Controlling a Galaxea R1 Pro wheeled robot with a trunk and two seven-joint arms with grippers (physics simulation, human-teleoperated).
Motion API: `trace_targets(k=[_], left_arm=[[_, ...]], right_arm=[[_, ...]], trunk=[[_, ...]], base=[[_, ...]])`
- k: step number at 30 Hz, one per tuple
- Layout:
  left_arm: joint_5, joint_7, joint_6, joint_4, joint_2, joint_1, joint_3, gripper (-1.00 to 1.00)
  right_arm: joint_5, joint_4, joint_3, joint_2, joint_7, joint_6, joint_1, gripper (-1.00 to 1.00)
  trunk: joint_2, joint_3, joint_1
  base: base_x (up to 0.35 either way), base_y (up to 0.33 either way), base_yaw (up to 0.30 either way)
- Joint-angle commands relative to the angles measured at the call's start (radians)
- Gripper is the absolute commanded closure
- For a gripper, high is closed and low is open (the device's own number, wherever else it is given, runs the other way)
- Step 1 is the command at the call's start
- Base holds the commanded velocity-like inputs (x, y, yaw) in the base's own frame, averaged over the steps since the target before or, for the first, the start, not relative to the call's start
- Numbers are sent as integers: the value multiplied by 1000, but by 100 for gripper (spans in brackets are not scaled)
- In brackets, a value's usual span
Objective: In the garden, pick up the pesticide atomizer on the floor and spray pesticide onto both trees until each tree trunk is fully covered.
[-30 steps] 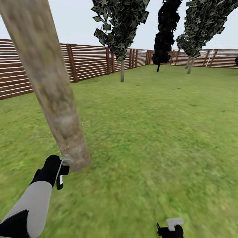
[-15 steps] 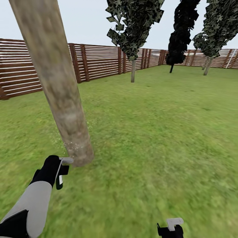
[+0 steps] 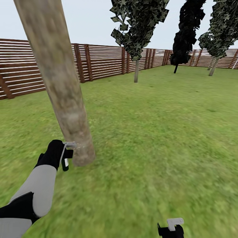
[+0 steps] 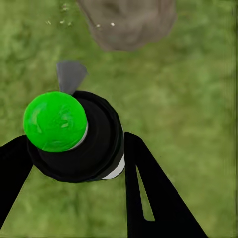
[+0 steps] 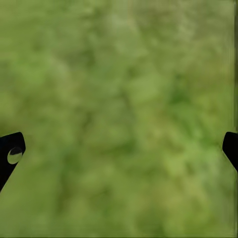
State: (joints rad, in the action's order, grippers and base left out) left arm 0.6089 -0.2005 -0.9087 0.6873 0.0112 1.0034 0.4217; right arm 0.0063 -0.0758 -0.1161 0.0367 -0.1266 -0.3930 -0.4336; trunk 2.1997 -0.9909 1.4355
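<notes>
The thick mottled grey-brown tree trunk (image 3: 62, 89) leans across the left of the head view, its base (image 4: 126, 22) in the grass. My left gripper (image 3: 66, 154) is held low, right beside the base, and is shut on the pesticide atomizer (image 4: 79, 144). The atomizer is a small black bottle with a green cap and a grey nozzle (image 4: 70, 75) facing the trunk. A few whitish pesticide specks (image 4: 112, 24) dot the bark and the grass near the base. My right gripper (image 3: 170, 228) hangs open over bare grass, with its fingertips (image 5: 11, 153) wide apart.
Green lawn stretches ahead to a brown slatted fence (image 3: 99, 61). Three thin-trunked, dark-leaved trees (image 3: 136, 71) (image 3: 176, 67) (image 3: 213, 67) stand far back by the fence. The grass to the right of the trunk is open.
The head view has swung a little to the left. My left gripper, still holding the atomizer, has risen and moved closer to the trunk's base. The right gripper is unchanged.
</notes>
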Motion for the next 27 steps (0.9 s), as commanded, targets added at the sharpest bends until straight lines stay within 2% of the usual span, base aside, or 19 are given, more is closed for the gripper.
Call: trace_targets(k=[1, 9, 18, 27], left_arm=[[11, -10, -2, 1, -1, 1, 3, 100], [11, -8, -2, 1, 7, -2, 9, 100], [12, -8, -2, 1, 9, -6, 12, 100], [12, -8, -1, 1, 9, -8, 12, 100]], right_arm=[[1, 1, -8, 0, -7, -1, -1, -100], [1, 1, -8, -1, -7, -1, -1, -100], [1, 1, -8, -1, -7, -1, -1, -100], [0, 1, -8, -1, -7, -1, -1, -100]], trunk=[[0, -1, 0], [0, -1, 0], [0, -1, 0], [0, -1, 0]], base=[[206, -193, 0], [41, -261, 9], [160, -229, 246], [17, -268, 10]])
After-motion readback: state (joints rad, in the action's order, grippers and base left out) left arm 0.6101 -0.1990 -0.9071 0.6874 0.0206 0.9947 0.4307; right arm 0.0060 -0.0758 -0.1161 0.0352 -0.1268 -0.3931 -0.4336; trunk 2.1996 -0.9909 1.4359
